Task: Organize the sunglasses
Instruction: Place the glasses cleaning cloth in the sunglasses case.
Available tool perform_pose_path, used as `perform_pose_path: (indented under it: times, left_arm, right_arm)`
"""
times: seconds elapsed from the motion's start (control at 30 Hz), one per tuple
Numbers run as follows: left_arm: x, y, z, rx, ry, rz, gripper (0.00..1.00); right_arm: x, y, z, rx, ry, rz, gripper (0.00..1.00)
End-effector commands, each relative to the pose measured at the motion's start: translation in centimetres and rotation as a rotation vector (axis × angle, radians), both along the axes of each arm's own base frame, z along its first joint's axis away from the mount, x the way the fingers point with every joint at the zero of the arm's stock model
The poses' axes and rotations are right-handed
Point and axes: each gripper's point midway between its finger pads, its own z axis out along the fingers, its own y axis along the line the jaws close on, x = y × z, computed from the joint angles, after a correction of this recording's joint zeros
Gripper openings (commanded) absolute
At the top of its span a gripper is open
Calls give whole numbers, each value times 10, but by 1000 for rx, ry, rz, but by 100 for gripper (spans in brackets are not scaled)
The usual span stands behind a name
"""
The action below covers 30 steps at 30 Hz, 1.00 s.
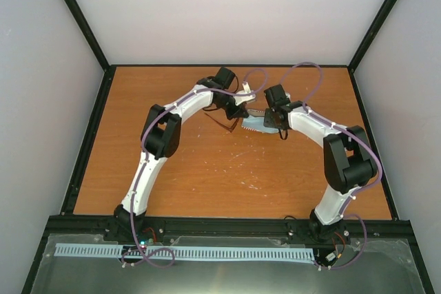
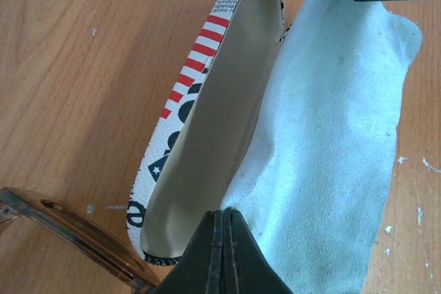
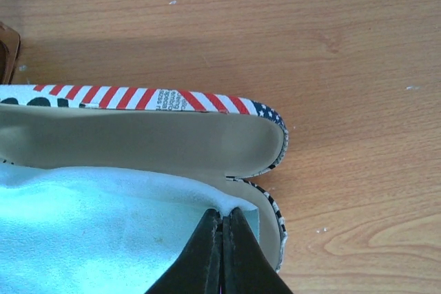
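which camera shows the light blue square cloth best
The left wrist view: nearly all of the light blue square cloth shows close up, with its folds and far edge. The right wrist view catches only one end of it; the top view shows just a small pale patch.

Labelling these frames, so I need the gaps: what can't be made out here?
- Sunglasses: left wrist view, cut off by the bottom-left edge; tiny in the top view.
- Case, half its inside: both wrist views, under the cloth.
- Case's other end: right wrist view, cut off at the left edge.
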Motion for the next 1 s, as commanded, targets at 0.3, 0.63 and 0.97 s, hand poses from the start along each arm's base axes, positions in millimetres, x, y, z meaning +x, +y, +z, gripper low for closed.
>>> perform_pose_path:
  times: [0.3, 0.63, 0.97]
  left_arm:
    - [13, -14, 0, -16, -55, 9, 0]
    - [21, -20, 9, -34, -107, 23, 0]
    - [26, -20, 11, -27, -130, 40, 1]
  right_arm:
    - [21, -3, -13, 7, 3, 6, 3]
    - [30, -8, -13, -5, -13, 5, 3]
    - [36, -10, -22, 4, 10, 18, 3]
